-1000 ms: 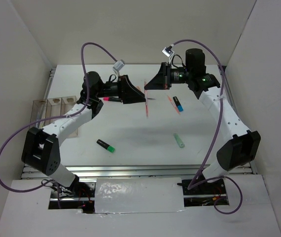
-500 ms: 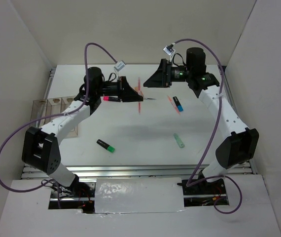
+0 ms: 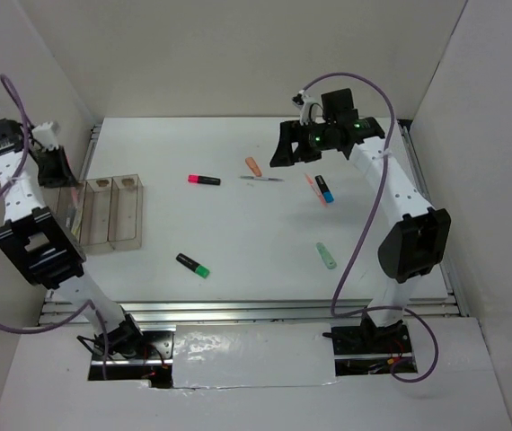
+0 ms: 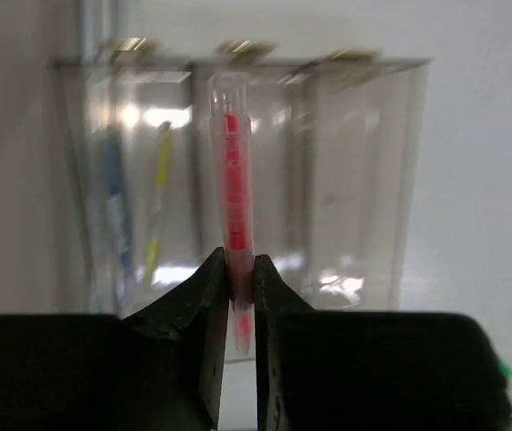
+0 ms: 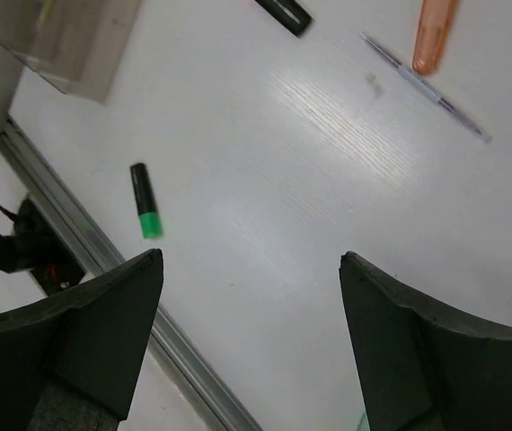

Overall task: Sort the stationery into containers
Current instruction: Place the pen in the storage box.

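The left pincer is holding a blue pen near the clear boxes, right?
Not quite. The pen in the left pincer is red, not blue, as the left wrist view shows. It is held near the clear boxes.

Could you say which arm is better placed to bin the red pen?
Left: the left gripper holds the red pen at the bins; the right gripper is open, far across the table.

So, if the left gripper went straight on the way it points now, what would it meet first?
Probably the bins: the left gripper, shut on a red pen, points at the row, about its middle bin. The pen tip would arrive first. How far off they are is unclear.
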`<state>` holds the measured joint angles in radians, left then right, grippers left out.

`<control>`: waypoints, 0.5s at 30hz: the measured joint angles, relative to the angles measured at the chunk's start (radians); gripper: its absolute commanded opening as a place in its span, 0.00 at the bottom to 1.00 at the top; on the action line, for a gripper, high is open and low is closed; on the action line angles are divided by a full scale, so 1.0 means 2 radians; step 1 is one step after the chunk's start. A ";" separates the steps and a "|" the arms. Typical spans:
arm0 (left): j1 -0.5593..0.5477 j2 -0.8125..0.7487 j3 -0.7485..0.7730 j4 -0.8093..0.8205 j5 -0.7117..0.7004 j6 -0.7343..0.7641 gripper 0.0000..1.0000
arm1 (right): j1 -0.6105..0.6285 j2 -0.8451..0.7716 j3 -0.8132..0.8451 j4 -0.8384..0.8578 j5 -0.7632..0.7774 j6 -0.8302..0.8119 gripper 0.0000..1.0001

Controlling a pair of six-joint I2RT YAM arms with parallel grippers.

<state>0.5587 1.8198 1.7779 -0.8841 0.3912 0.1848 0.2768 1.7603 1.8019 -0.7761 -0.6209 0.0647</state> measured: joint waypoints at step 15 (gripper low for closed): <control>0.033 0.062 -0.032 -0.039 -0.172 0.103 0.29 | 0.009 0.050 0.004 -0.044 0.076 -0.048 0.85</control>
<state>0.6247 1.9434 1.7138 -0.9630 0.0471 0.3908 0.2955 1.8603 1.8091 -0.8635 -0.4698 -0.0307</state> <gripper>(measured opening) 0.254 0.851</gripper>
